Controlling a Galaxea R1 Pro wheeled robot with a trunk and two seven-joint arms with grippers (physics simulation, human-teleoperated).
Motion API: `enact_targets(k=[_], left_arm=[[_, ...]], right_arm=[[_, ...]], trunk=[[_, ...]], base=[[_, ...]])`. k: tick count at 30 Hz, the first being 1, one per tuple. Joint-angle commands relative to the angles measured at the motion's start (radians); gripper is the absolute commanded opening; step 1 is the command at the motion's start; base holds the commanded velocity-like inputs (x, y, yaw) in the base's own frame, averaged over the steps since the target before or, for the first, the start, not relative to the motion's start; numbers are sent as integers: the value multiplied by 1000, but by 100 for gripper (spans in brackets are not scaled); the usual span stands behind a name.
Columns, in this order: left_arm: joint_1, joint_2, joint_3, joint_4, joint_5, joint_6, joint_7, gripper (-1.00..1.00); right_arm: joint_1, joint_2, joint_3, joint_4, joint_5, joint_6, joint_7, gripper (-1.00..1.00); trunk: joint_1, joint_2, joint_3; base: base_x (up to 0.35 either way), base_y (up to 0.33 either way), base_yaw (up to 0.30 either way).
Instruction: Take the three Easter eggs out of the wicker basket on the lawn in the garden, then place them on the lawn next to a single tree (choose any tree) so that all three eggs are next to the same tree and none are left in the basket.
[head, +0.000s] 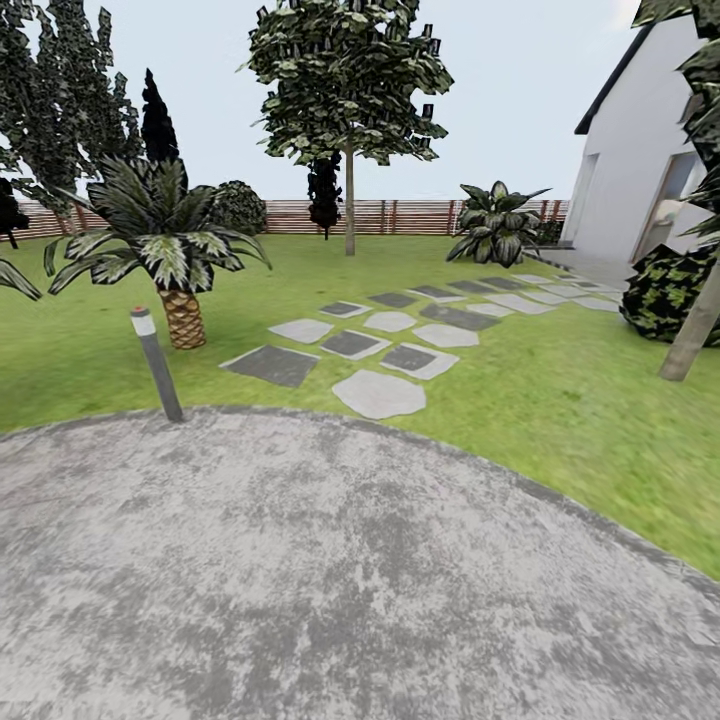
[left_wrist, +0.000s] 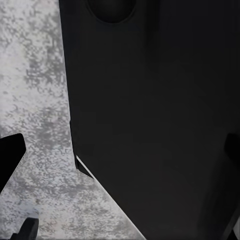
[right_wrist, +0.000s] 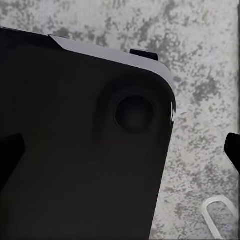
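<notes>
Left gripper (left_wrist: 120, 150): finger tips dark at the frame edges, set wide apart, nothing between them; black robot body and mottled paving beneath.
Right gripper (right_wrist: 120, 150): finger tips likewise spread, empty; black body panel and paving beneath.
Paving (head: 330, 570): grey rounded patch, nearest the robot.
Bollard (head: 157, 362): leaning post at the paving's edge.
Lawn (head: 560, 400): green, beyond the paving.
Stepping stones (head: 380, 340): run across the lawn toward the house (head: 640, 170).
Palm (head: 165, 245): left, on grass.
Tree (head: 690, 335): pale leaning trunk, right edge, on the lawn.
Fence (head: 400, 215): brown slats, far back.
</notes>
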Motion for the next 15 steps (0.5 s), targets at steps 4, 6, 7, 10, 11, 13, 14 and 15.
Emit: enact_targets(k=[4,6,7,10,11,13,14,15], left_arm=[[0,0,0,-1,0,0,1,100],[0,0,0,-1,0,0,1,100],[0,0,0,-1,0,0,1,100],[0,0,0,-1,0,0,1,100],[0,0,1,-1,0,0,1,100],[0,0,0,-1,0,0,1,100],[0,0,0,-1,0,0,1,100],[0,0,0,-1,0,0,1,100]], right_arm=[[0,0,2,1,3,-3,0,100],[0,0,2,1,3,-3,0,100],[0,0,2,1,3,-3,0,100],[0,0,2,1,4,-3,0,100],[0,0,2,1,4,-3,0,100],[0,0,2,1,3,-3,0,100],[0,0,2,1,3,-3,0,100],[0,0,2,1,3,-3,0,100]], trunk=[[1,0,-1],[1,0,-1],[1,0,-1],[1,0,-1],[1,0,-1],[1,0,-1],[1,0,-1],[1,0,-1]], base=[[323,0,0],[323,0,0],[323,0,0],[323,0,0],[323,0,0],[323,0,0],[323,0,0],[323,0,0]])
